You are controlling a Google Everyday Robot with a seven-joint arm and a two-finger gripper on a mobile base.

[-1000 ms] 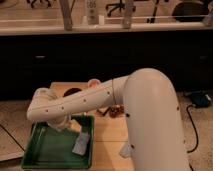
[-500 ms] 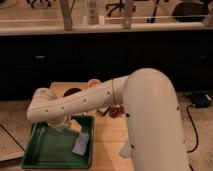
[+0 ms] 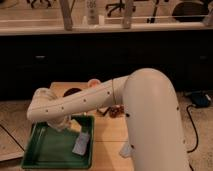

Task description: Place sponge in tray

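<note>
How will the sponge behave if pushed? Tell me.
The sponge lies flat in the tray, so it would likely slide, not roll. It looks thin, probably light and soft. The claw hangs above the tray's back.

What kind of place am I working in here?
Probably an office or lab: office chairs behind a glass partition, a dark counter, a wooden table. The gripper hangs over the green tray.
</note>
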